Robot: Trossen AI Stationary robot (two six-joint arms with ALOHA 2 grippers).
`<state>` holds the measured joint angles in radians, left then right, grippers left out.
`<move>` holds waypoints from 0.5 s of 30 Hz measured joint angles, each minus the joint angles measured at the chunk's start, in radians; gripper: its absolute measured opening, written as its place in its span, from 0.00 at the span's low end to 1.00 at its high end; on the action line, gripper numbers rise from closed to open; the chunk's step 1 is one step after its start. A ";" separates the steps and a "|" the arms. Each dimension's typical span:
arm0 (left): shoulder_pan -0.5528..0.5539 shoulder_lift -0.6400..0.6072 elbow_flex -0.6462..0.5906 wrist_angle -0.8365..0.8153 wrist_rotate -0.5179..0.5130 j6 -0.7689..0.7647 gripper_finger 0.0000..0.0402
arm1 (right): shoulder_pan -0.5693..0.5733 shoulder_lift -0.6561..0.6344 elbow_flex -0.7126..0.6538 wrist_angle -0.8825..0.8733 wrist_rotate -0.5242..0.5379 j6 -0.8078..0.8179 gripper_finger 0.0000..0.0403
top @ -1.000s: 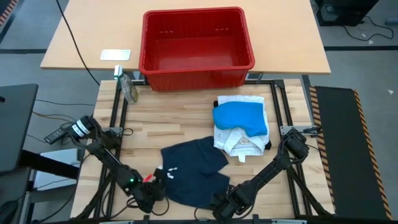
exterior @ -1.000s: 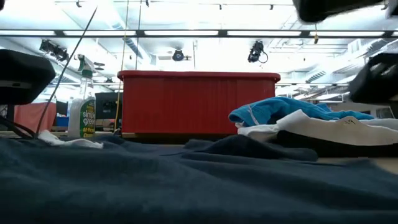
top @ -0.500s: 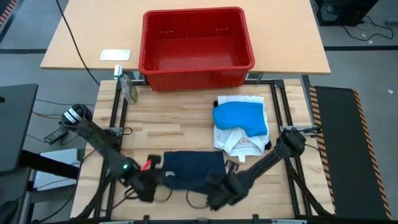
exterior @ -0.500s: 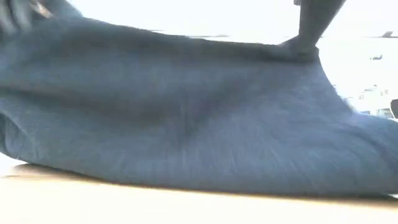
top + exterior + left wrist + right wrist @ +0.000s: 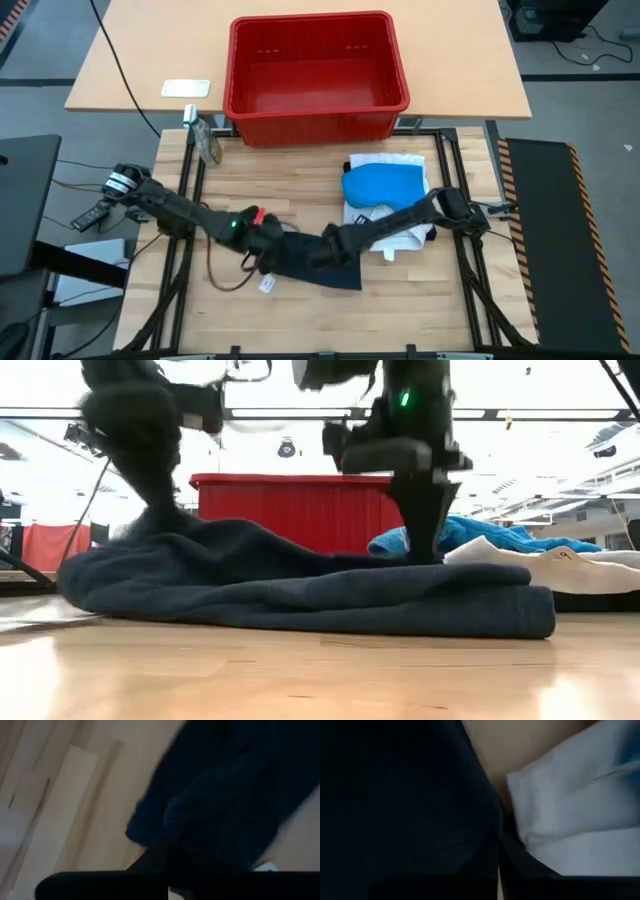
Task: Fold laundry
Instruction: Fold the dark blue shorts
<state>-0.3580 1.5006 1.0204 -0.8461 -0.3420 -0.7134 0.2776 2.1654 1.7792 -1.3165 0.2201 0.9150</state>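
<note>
A dark navy garment (image 5: 312,266) lies folded on the wooden table, near the middle; the low view shows it as a flat double layer (image 5: 300,595). My left gripper (image 5: 268,243) is shut on its far left part and my right gripper (image 5: 325,247) on its far right part, both pointing steeply down. A white garment (image 5: 392,228) with a bright blue piece (image 5: 385,190) on top lies just right of them. My left gripper holds the garment's upper layer at its far left edge (image 5: 170,845), coming from above. The cloth rises in a slack hump to the fingers (image 5: 165,530); the rest lies on the table. The gripper itself hides how many layers it has. My right gripper holds the garment's upper layer at its far right edge (image 5: 480,835), from above, close beside the white garment (image 5: 570,795). The cloth under it lies on the lower layer. The pinch itself is hidden by dark cloth and fingers.
A red plastic basket (image 5: 318,75) stands on the far table. A spray bottle (image 5: 207,142) stands at the far left. A loose cable (image 5: 225,282) and a white tag (image 5: 266,285) lie by the garment's left end. Bare wood shows along the near edge.
Both grippers have gone from the near edge toward the far edge, rising and tipping to point down. They carried the garment's near edge over the rest. The garment, spread flat before, now lies folded over in half, farther from the near edge.
</note>
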 joint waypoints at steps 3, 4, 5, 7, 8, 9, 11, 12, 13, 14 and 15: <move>0.084 0.000 -0.040 0.090 0.028 0.001 0.08 | -0.039 0.000 -0.058 0.064 -0.115 0.001 0.05; 0.106 0.000 -0.055 0.116 0.054 0.002 0.10 | -0.046 0.000 -0.070 0.070 -0.145 0.005 0.07; 0.125 0.000 -0.067 0.129 0.084 0.002 0.12 | -0.049 0.000 -0.076 0.069 -0.159 0.007 0.10; 0.148 0.000 -0.085 0.135 0.135 0.009 0.18 | -0.039 0.000 -0.075 0.056 -0.161 0.009 0.16; 0.154 0.000 -0.091 0.137 0.153 0.027 0.22 | -0.032 0.000 -0.067 0.040 -0.160 0.015 0.19; 0.158 0.000 -0.095 0.135 0.165 0.037 0.25 | -0.025 0.000 -0.058 0.024 -0.158 0.026 0.22; 0.160 0.000 -0.095 0.110 0.170 0.041 0.33 | -0.008 -0.006 -0.035 -0.006 -0.157 0.055 0.28; 0.161 0.000 -0.092 0.093 0.170 0.038 0.37 | 0.003 -0.011 -0.021 -0.024 -0.158 0.078 0.31; 0.161 0.000 -0.088 0.074 0.170 0.031 0.40 | 0.015 -0.020 -0.007 -0.038 -0.158 0.104 0.34; 0.158 -0.002 -0.084 0.049 0.172 0.023 0.44 | 0.028 -0.026 0.007 -0.048 -0.158 0.137 0.37; 0.153 -0.004 -0.078 0.026 0.177 0.017 0.48 | 0.043 -0.037 0.018 -0.050 -0.158 0.176 0.39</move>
<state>-0.2046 1.4965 0.9423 -0.8200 -0.1650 -0.6959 0.3206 2.1284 1.7969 -1.3668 0.0622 1.0913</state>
